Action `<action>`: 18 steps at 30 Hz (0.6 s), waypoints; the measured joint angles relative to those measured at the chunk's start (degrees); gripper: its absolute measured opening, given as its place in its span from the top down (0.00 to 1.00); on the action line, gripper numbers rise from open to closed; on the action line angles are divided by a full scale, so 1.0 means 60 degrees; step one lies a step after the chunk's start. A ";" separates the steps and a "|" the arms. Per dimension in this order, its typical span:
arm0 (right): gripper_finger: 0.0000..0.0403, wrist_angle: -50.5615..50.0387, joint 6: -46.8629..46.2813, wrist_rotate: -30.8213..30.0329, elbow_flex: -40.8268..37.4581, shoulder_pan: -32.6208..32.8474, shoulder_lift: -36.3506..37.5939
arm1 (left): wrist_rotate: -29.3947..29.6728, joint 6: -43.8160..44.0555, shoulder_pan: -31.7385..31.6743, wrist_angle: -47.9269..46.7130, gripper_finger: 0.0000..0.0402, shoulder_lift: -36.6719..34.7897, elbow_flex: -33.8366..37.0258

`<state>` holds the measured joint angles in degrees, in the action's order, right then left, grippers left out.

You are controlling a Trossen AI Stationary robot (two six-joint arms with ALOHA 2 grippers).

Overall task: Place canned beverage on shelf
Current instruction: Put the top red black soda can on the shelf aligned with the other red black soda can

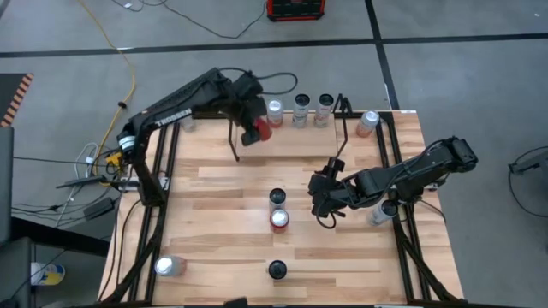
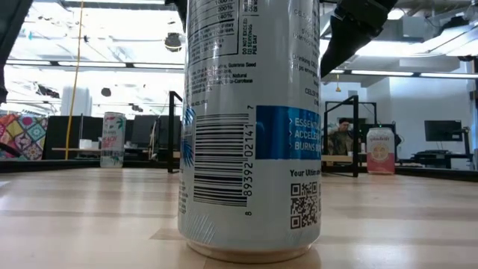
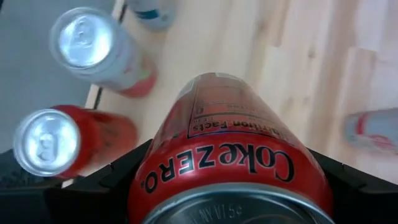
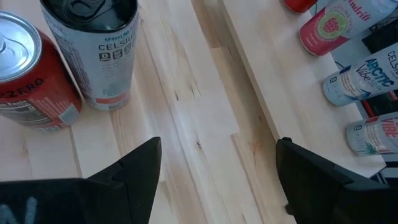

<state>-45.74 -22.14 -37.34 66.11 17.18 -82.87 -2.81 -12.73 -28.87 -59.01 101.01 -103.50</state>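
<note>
A red Coke Zero can (image 3: 230,155) sits in my left gripper (image 1: 254,133), above the table's far left part, just in front of the shelf (image 1: 341,128). The shelf is a low wooden board with thin black rods at its ends, at the far edge. Four cans (image 1: 300,107) stand in a row on it. My right gripper (image 4: 217,180) hangs open over bare wood right of centre, with a black-topped Celsius can (image 4: 93,50) and another red can (image 4: 31,74) ahead of it. My left gripper pinches the Coke Zero can by its side wall near the top rim (image 3: 149,177), one finger (image 3: 93,186) on either side. The fingers slant down toward the right. The can is lifted clear and tilted, its bottom end pointing down and away.
Two cans (image 1: 278,210) stand mid-table, and a Celsius can (image 2: 250,127) stands at the near edge. Others (image 1: 381,212) stand at near left (image 1: 169,266), far right (image 1: 368,122) and beside the right arm. Black rails (image 1: 158,188) run along both sides.
</note>
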 joint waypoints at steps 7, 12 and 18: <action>0.28 -0.0095 0.0176 -0.0007 0.0000 -0.0151 0.0003 | -0.0149 -0.0993 -0.0663 -0.0070 0.29 0.1105 0.0004; 0.28 -0.0090 0.0259 -0.0007 0.0000 -0.0148 0.0003 | 0.0381 -0.1542 -0.0685 -0.0311 0.29 0.1519 -0.0102; 0.28 -0.0097 0.0303 -0.0007 0.0000 -0.0148 0.0003 | 0.1428 -0.1955 -0.0685 -0.0740 0.29 0.2039 -0.0129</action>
<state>-46.32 -20.32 -37.39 66.11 16.29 -82.85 5.76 -24.46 -32.98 -63.44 113.25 -104.28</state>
